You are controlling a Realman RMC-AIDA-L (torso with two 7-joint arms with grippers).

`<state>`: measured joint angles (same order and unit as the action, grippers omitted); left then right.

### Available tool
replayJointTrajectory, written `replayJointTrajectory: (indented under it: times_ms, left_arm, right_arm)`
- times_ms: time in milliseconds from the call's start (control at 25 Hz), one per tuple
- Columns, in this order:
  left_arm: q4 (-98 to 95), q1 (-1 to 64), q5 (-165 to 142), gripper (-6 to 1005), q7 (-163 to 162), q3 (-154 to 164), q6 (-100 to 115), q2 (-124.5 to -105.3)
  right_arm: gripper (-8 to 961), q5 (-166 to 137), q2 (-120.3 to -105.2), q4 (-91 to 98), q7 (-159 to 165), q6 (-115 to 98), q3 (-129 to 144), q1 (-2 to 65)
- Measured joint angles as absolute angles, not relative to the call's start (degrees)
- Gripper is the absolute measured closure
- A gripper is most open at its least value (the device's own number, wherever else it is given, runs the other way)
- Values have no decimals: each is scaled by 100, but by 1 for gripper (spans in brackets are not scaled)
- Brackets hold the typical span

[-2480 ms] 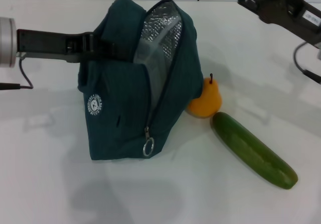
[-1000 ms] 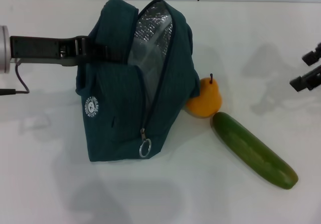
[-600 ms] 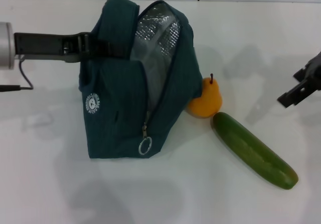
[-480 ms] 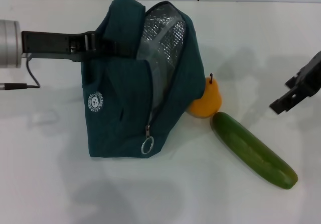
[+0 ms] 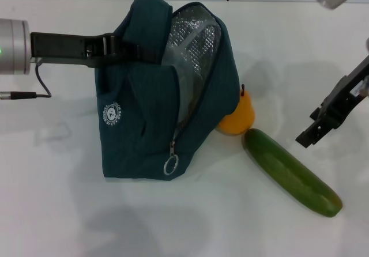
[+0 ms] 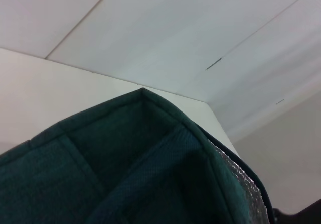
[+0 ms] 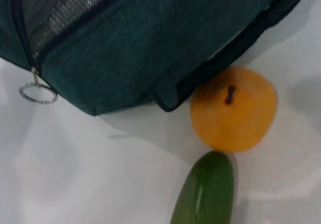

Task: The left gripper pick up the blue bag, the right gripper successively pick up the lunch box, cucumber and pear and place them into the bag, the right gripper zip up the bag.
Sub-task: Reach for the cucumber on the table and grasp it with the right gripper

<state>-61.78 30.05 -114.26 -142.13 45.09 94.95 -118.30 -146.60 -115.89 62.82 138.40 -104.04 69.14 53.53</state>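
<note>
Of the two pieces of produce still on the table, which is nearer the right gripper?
The cucumber: it lies just below the right gripper, while the pear sits against the blue bag.

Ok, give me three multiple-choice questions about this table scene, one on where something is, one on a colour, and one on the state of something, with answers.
1. Where is the pear?
A. inside the bag
B. on the table, between the bag and the cucumber
C. in the right gripper

2. What colour is the bag's lining?
A. silver
B. red
C. black

3. How is the bag's zipper?
A. fully closed
B. open, with the lining showing
C. missing

Answers:
1. B: the pear sits on the table against the blue bag, by the end of the cucumber.
2. A: silver foil shows in the opening.
3. B: the ring pull hangs low and the mouth gapes. The left gripper holds the bag's top; the right gripper hangs above the cucumber.
</note>
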Motion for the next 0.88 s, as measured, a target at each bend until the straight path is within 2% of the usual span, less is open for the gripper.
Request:
replayJointTrajectory:
  times_ms: [240,880]
  left_arm:
    - [-6179,3006,-11424,967,-14204,4509,9483,-11828]
    - [-6186,2965,-11416,967,-14136,4508,9484,-11821]
  right_arm:
    - [262,-14630,-11615,6095,14026,-9983,7793,5385]
    - [143,-13999,-11619,6101,14348,-9582,8562,5439]
